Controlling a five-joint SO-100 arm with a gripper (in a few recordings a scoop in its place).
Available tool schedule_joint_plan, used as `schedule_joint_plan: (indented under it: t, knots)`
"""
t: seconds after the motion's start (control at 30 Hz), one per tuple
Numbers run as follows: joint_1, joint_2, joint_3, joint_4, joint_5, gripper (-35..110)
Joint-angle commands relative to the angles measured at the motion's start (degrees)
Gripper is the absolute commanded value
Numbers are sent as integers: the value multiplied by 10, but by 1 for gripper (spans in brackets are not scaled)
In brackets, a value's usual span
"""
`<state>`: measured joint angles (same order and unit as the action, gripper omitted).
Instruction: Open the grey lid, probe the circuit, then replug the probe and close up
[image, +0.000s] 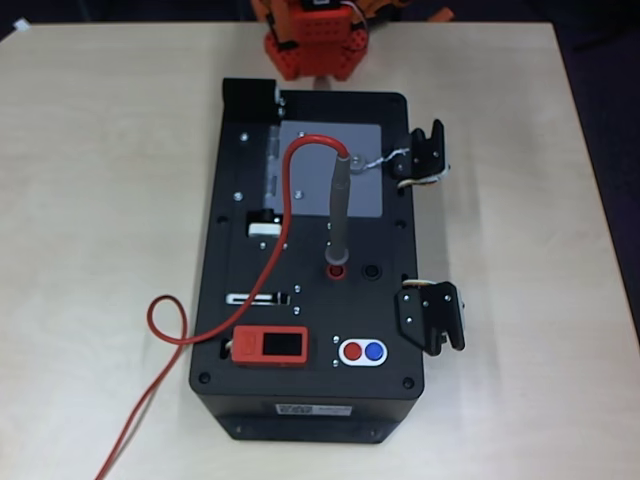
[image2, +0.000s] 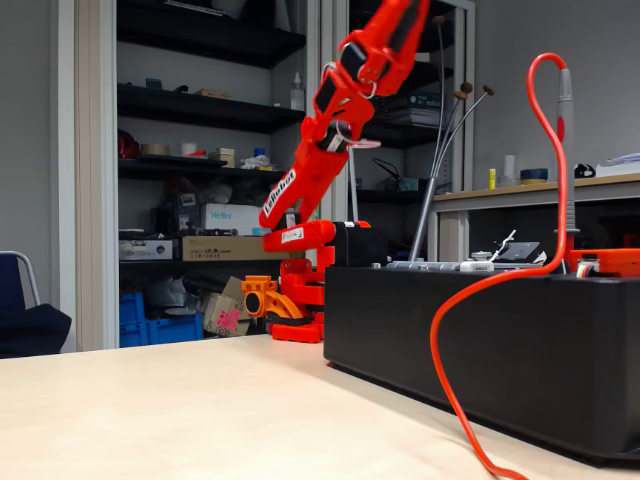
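On a pale wooden table (image: 90, 200), shelving (image2: 200, 110) behind, rests the black box (image: 310, 400).

The black box (image: 310, 300) sits on a pale beige bench (image: 90, 200). Its lid (image: 330, 170) is light grey, the probe (image: 340, 215) darker grey with a red wire (image: 165, 330). The arm (image2: 320, 150) is orange-red; two buttons (image: 363, 352) are red and blue.

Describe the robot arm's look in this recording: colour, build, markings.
The arm is bright orange-red plastic, built of blocky segments with black servo bodies between them. A white label with dark lettering runs along its lower link, and another sits near the joint below. Its base is the same red.
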<state>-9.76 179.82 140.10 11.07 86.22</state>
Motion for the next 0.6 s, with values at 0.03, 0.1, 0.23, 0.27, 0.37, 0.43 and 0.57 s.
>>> schedule_joint_plan:
  t: [0.03, 0.1, 0.23, 0.27, 0.37, 0.43, 0.57]
  knots:
    - [-23, -74, -69, 105, -47, 1]
    - [-17, -112, -109, 190, -49, 1]
    - [-7, -210, -193, 316, -86, 1]
    - [-11, -227, -206, 327, -112, 1]
    - [-11, -265, -239, 367, -149, 1]
    - [-12, -289, -256, 368, -188, 1]
    - [-16, -353, -310, 404, -304, 0]
